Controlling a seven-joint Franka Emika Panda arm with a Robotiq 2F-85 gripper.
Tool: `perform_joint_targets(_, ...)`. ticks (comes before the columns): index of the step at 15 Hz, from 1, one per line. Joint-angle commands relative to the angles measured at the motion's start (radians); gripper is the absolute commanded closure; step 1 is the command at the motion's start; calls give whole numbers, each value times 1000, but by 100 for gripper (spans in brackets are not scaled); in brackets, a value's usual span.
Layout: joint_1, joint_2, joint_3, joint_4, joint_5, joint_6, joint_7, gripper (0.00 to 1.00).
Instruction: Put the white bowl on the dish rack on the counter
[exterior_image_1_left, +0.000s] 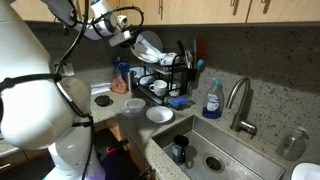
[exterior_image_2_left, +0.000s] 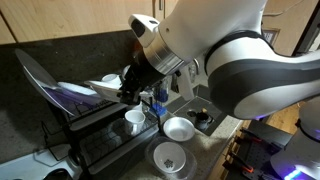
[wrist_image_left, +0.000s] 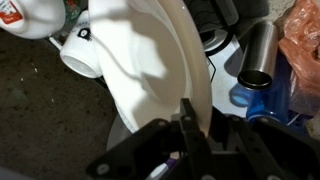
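Right now the white bowl (exterior_image_1_left: 149, 46) hangs tilted on edge above the top tier of the dish rack (exterior_image_1_left: 170, 78), not yet resting on its wires. The step in hand looks like lowering and seating. I would keep the bowl on edge and line it up with a free slot of the dish rack. Then bring it down slowly until the rim sits between the wires, and let go only then, so it neither tips nor knocks the dishes already racked. The gripper (wrist_image_left: 188, 128) is closed tight, its fingers pinching the bowl's rim, as the wrist view shows. Two shallower white dishes (exterior_image_1_left: 159, 113) sit on the table (exterior_image_1_left: 188, 112) just in front of the dish rack.
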Motion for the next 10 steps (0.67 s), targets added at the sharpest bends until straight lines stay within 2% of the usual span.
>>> perform_joint_targets(1, 30, 40, -45, -10, 1, -24, -4, 96)
perform_joint_targets(10, 52, 60, -67, -25, 5, -30, -5, 96)
